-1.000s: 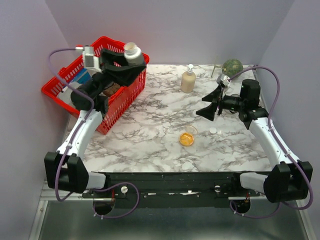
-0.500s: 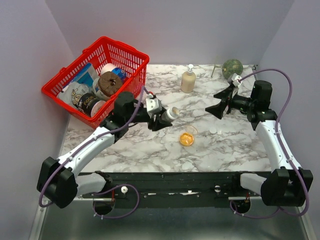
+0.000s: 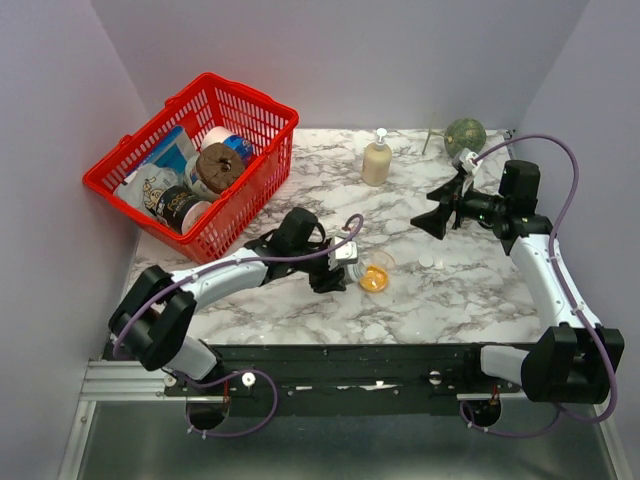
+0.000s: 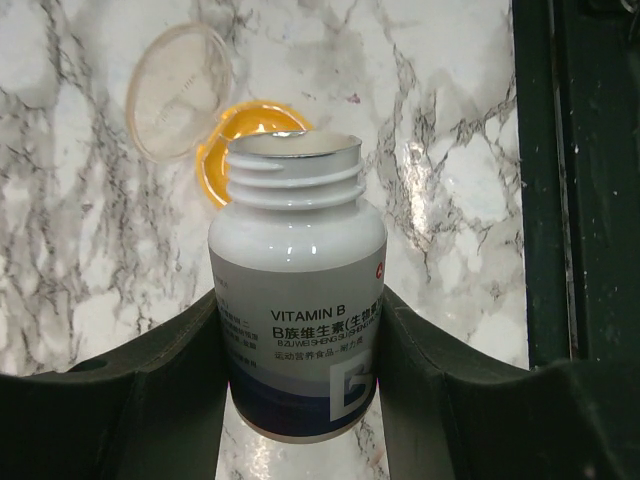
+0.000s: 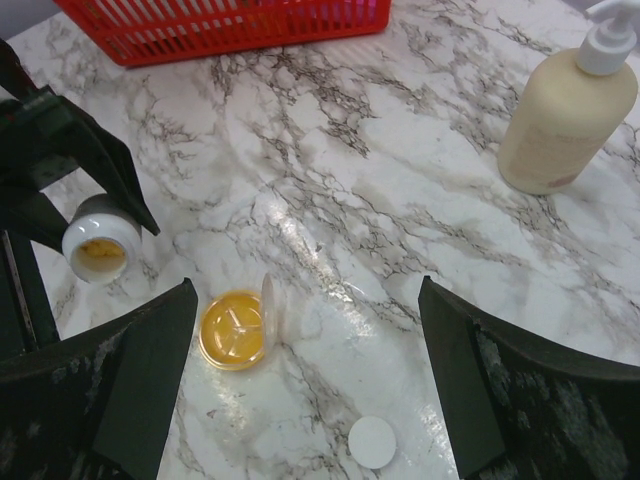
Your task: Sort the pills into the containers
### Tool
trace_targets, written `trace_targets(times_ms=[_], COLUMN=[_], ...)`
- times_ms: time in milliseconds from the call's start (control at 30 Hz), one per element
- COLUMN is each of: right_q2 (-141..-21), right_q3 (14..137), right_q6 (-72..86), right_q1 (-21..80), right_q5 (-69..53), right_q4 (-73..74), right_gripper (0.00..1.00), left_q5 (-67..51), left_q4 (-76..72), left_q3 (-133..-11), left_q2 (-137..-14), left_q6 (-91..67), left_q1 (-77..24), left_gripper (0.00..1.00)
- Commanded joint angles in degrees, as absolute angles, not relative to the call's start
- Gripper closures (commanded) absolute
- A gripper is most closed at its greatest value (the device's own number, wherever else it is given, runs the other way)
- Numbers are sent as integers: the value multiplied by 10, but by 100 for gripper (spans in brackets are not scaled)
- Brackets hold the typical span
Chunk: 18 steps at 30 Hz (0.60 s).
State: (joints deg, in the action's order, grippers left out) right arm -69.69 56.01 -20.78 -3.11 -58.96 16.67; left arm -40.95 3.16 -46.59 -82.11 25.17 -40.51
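The left arm has swung away from the red basket (image 3: 190,165) and brought the white pill bottle (image 4: 297,250) down just beside the orange dish (image 5: 203,332). The left gripper (image 4: 298,340) clamps the bottle's body, jaws partly closed. The bottle lies tilted and uncapped, its mouth toward the dish, orange showing inside. The dish is empty, and its clear lid (image 4: 180,90) stands open. The right gripper (image 3: 430,215) hangs beyond the dish, spread wide and empty. A white cap (image 5: 372,441) lies near the dish.
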Motion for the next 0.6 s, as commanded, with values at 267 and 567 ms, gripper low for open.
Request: trace_targets(times_ms=[267,567], right_q2=[-707,-713], right_q3=[591,596], right_q6=[-235,-236], right_q1=[-37,-42], right_q5=[-575,-569], right_q4=[206,214], right_gripper=[0,0], left_q5=[-308,-233], left_q4=[128,210], left_q3=[-529,-601], left_q2=[-915,-969], left_q6=[301,259], left_q1=[-459,-485], left_gripper=[100,100])
